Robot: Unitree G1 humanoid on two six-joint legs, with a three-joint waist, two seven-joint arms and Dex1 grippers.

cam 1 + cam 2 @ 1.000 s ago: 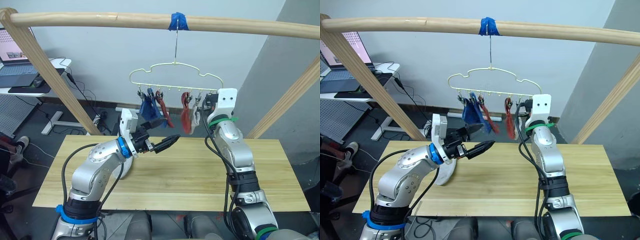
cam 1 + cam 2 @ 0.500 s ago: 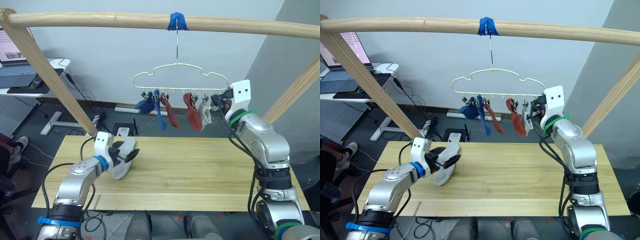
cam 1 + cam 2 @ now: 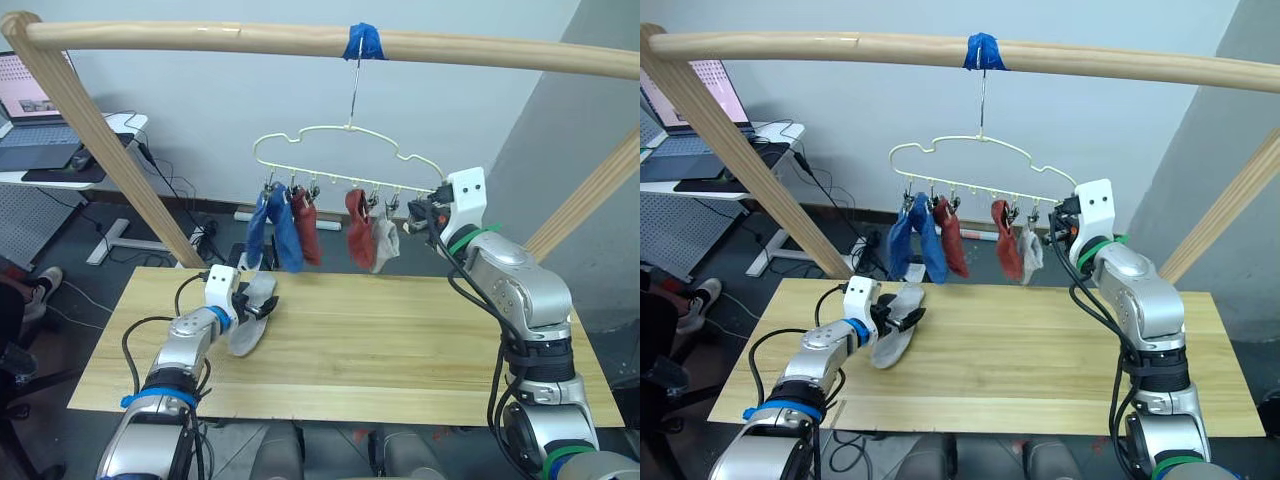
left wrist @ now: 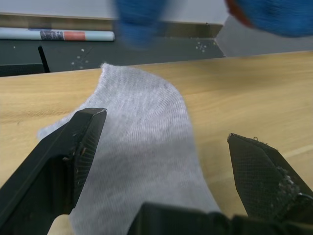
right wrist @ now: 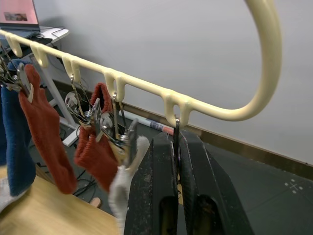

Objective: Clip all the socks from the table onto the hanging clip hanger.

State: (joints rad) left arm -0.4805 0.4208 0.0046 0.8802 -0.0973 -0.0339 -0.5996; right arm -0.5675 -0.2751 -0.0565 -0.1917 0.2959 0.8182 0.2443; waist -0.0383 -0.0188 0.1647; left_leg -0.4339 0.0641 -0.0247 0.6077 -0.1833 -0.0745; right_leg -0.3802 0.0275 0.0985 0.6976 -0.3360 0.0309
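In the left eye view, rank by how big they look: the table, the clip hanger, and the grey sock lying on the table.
1. The table, by far the largest.
2. The clip hanger.
3. The grey sock, smallest; it lies nearer the camera than the clip hanger, so its true share is, if anything, smaller.

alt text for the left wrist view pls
A light grey sock lies flat on the wooden table, between the open jaws of the left gripper. Blurred blue socks hang above the table's far edge.

Pale wall [image 3: 200, 120], dark floor [image 3: 60, 250], laptop [image 3: 35, 95] on white desk [image 3: 70, 175].
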